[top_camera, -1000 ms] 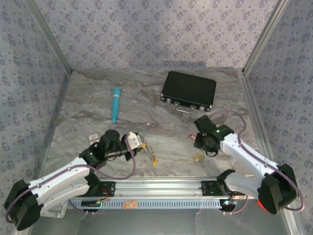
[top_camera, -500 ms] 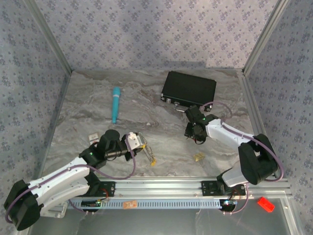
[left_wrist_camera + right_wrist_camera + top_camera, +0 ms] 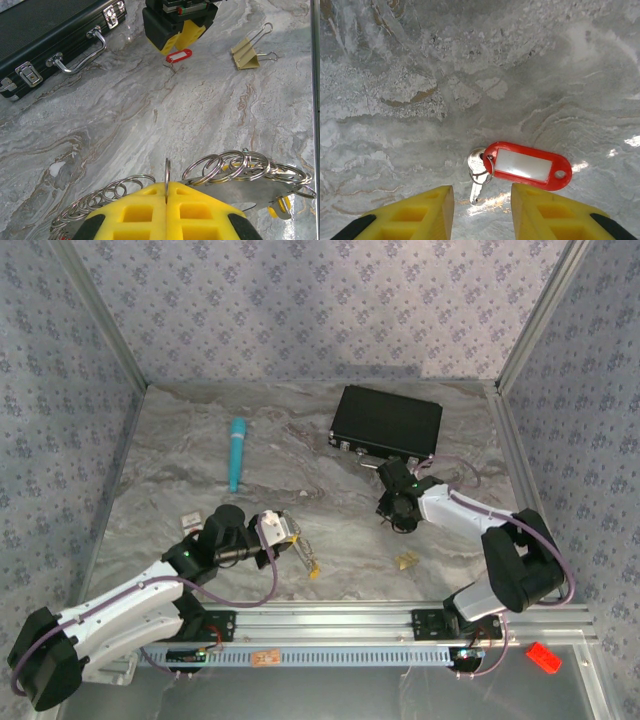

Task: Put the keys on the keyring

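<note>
Left fingers (image 3: pixel 172 197) are pressed fully together on the keyring (image 3: pixel 166 175), a thin wire that stands upright in the seam between the yellow pads. Many small split rings (image 3: pixel 235 167) line a flat metal strip to either side, with yellow tags (image 3: pixel 282 205) showing among them at the right.

Right fingers (image 3: pixel 440 210) stand partly apart and hold nothing. They point down at the grey marbled worktop (image 3: pixel 395 75). A key with a red tag (image 3: pixel 527 165) lies flat there, its blade tip reaching into the gap between the pads without touching either.

From above, the right arm reaches out near the front of a black case (image 3: pixel 387 425), well apart from the left arm. A yellowish binder clip (image 3: pixel 247 50) lies near that key, and a teal tube (image 3: pixel 237 453) lies to the left of the case.
</note>
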